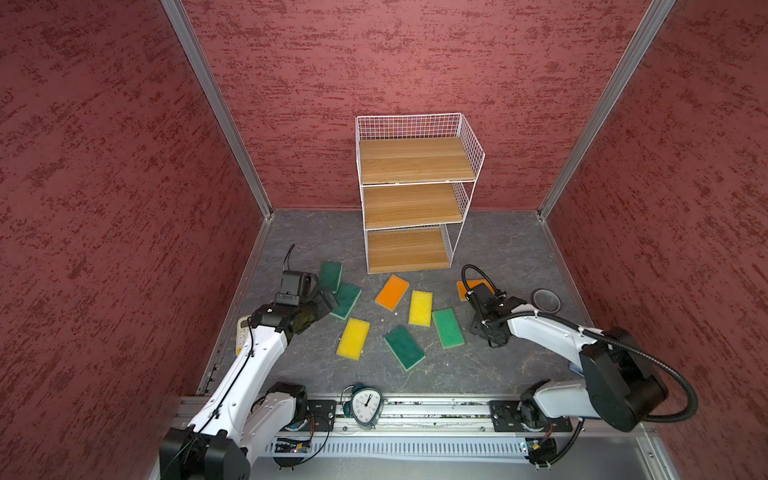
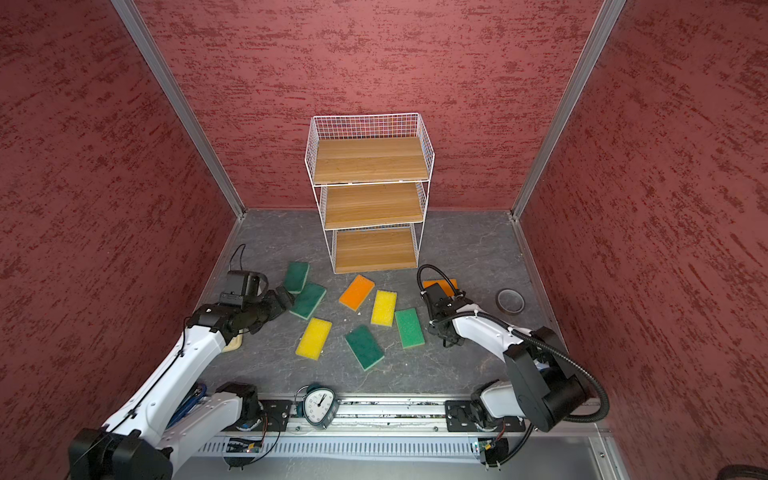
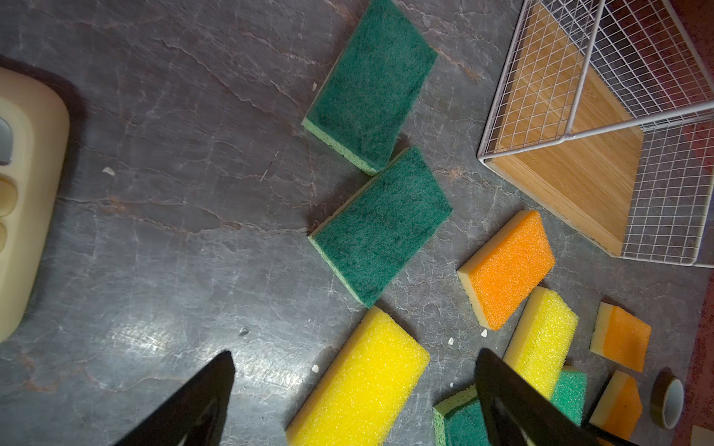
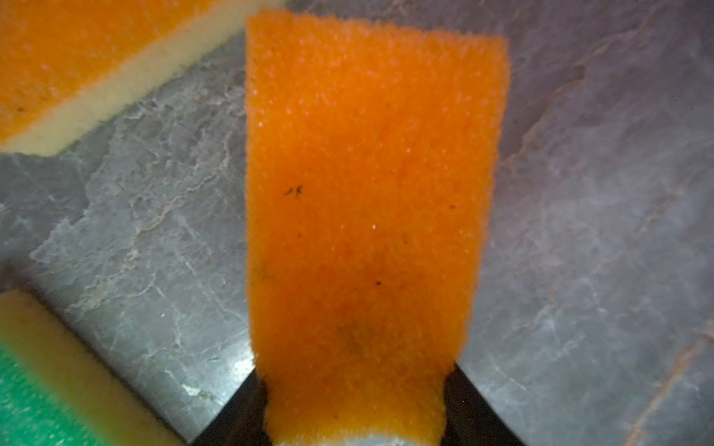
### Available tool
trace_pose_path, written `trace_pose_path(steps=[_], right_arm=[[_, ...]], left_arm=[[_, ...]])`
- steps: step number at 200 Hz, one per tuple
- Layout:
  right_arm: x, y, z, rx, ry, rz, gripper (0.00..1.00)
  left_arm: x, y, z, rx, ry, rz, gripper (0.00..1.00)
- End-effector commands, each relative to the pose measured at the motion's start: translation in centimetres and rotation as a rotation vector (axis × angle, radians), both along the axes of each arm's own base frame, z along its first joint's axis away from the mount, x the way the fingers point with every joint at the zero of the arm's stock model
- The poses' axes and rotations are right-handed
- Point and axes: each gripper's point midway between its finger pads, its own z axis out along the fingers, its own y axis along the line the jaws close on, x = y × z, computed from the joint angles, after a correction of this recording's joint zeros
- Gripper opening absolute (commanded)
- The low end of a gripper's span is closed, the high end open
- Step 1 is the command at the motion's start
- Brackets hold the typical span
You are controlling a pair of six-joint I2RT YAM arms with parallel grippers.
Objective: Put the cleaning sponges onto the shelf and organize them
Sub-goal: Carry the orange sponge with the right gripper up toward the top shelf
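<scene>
The white wire shelf (image 1: 411, 162) with wooden boards stands at the back, and its boards are bare. Several sponges lie on the grey floor in front of it: dark green ones (image 1: 345, 300) (image 1: 404, 347), yellow ones (image 1: 353, 338) (image 1: 420, 307) and orange ones (image 1: 392, 292). My left gripper (image 3: 353, 359) hangs open above a yellow sponge (image 3: 363, 382), next to two dark green sponges (image 3: 380, 224). My right gripper (image 4: 355, 401) is shut on an orange sponge (image 4: 367, 193), which narrows between the jaws. The arm hides that sponge in both top views. Another orange sponge (image 1: 467, 289) lies just beyond it.
A cream calculator (image 3: 23, 200) lies at the left wall under the left arm. A teal alarm clock (image 1: 365, 405) leans on the front rail. A dark tape roll (image 1: 545, 300) sits at the right. Red walls enclose the floor on three sides.
</scene>
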Motion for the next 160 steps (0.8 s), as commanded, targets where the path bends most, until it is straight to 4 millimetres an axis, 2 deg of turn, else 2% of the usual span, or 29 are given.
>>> trace_pose_path(steps=[1,57,87,132,160], right_arm=[[-0.6,-0.8,1.1,-0.048,0.001,0.019,0.58],[-0.1,0.5,4.3,0.004,-0.05,0.068,0.56],[0.9,1.7,7.5,0.053,-0.113,0.11,0.56],[3.2,4.1,13.8,0.104,-0.234,0.237,0.54],[4.0,4.7,16.5,0.111,-0.285,0.282,0.53]], left_arm=[[0.6,-0.2,1.3,0.002,-0.03,-0.011,0.97],[0.7,-0.4,1.9,-0.002,-0.041,-0.028,0.97],[0.8,-0.3,2.6,0.011,-0.053,-0.035,0.97],[1.1,-0.3,3.9,0.018,-0.081,-0.043,0.97],[1.3,-0.6,4.2,0.008,-0.088,-0.047,0.97]])
